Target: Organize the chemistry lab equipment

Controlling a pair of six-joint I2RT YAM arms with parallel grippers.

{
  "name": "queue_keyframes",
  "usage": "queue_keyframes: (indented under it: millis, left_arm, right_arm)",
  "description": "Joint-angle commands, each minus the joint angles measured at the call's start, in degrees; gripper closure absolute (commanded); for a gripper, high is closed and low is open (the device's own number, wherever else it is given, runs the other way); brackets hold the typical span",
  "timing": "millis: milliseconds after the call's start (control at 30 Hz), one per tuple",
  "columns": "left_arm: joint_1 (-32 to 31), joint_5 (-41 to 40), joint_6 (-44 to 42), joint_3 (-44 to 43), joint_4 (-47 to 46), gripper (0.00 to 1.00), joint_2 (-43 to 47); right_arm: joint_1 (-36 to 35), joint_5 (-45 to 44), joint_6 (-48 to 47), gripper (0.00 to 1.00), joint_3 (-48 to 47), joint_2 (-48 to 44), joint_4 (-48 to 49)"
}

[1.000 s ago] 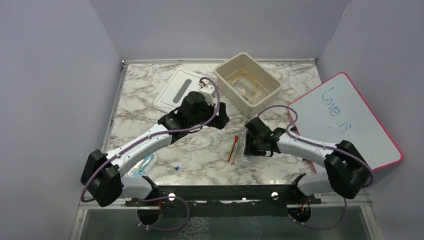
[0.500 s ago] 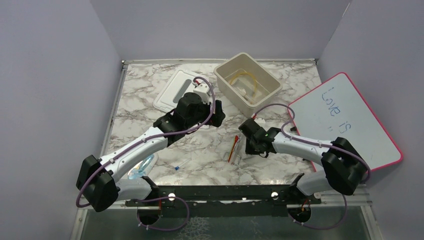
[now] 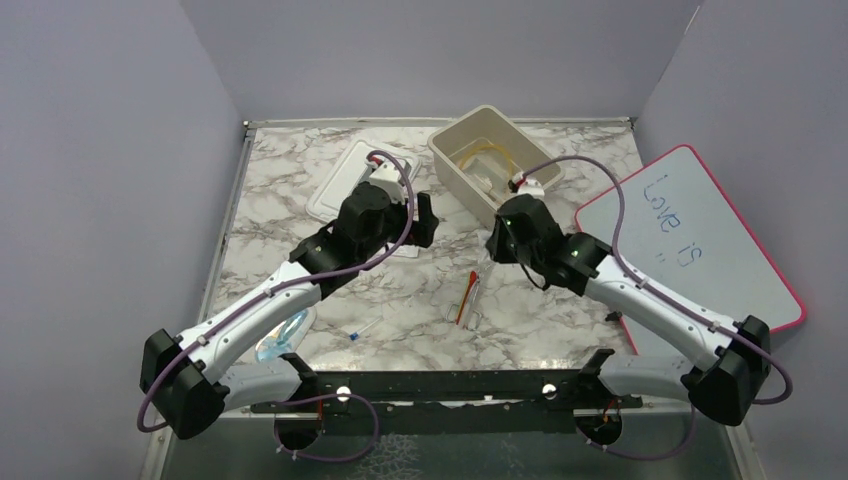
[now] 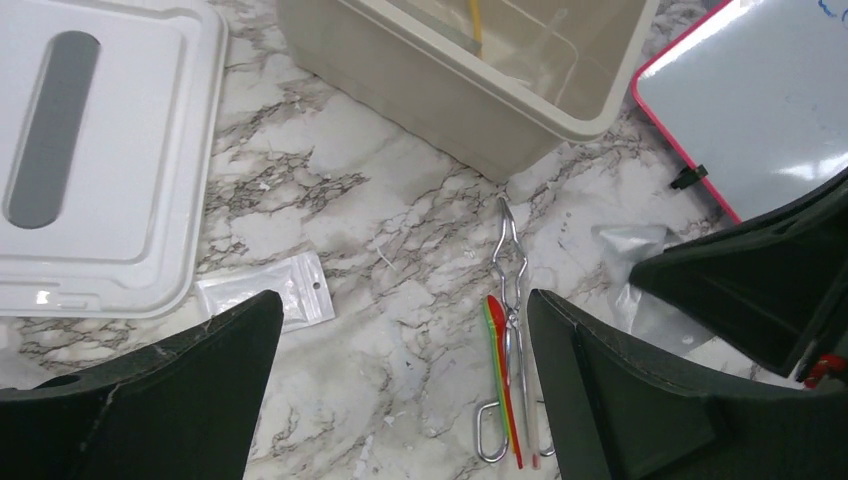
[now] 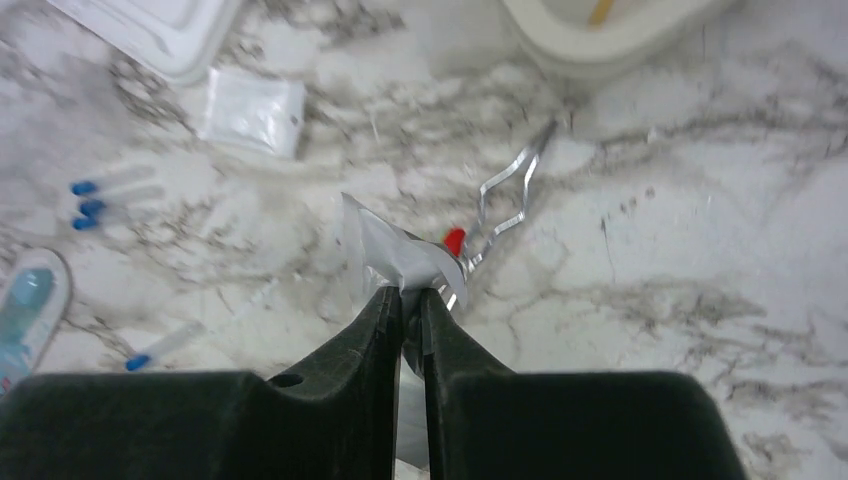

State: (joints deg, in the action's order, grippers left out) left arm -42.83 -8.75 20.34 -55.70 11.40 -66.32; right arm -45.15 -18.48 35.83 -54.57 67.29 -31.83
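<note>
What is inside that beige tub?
A coil of amber tubing and a small pale piece I can't identify. The right arm hides the tub's near corner.

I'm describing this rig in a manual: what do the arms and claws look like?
The left arm and right arm have white links and bulky black joints, each trailed by a looping purple cable. The left claw and right claw each have two broad matte-black fingers.

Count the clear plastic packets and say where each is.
2. One clear packet lies flat on the marble table beside the white lid; a second packet is pinched in the right gripper's jaws. Others may hide under the arms.
</note>
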Motion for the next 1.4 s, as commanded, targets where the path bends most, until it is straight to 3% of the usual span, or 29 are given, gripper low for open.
queue_keyframes:
  millis: [0,133,300,400,867,1100,1367]
  left_arm:
    - [0.3,-6.0,-0.9,-3.6,2.6,0.05,3.1]
    - [0.5,-7.1,-1.8,-5.2,4.2,0.05,3.4]
    - [1.0,-8.1,-2.7,-6.0,5.3,0.04,3.3]
    - [1.2,-8.8,-3.5,-5.9,4.9,0.04,3.3]
    - [2.3,-6.4,-5.1,-4.0,2.0,0.04,1.1]
    - [2.6,-6.6,-5.3,-3.1,0.8,0.04,0.8]
    - [3.1,-7.2,-5.5,-2.4,-0.1,0.04,2.1]
  right_arm:
    - [1.0,-5.5,-9.4,0.83,-9.1,2.0,4.1]
    - [6.1,-4.5,-15.7,0.83,-17.6,9.3,8.1]
    - [16.2,6.5,-19.7,0.83,-25.1,18.1,14.5]
    - [17.9,9.9,-25.5,0.83,-27.1,23.4,21.2]
    - [22.9,24.2,-44.6,0.82,-37.3,45.9,33.5]
    - [23.0,26.2,-48.9,0.73,-37.3,48.8,35.0]
    - [23.0,27.8,-44.0,0.58,-37.1,44.3,33.7]
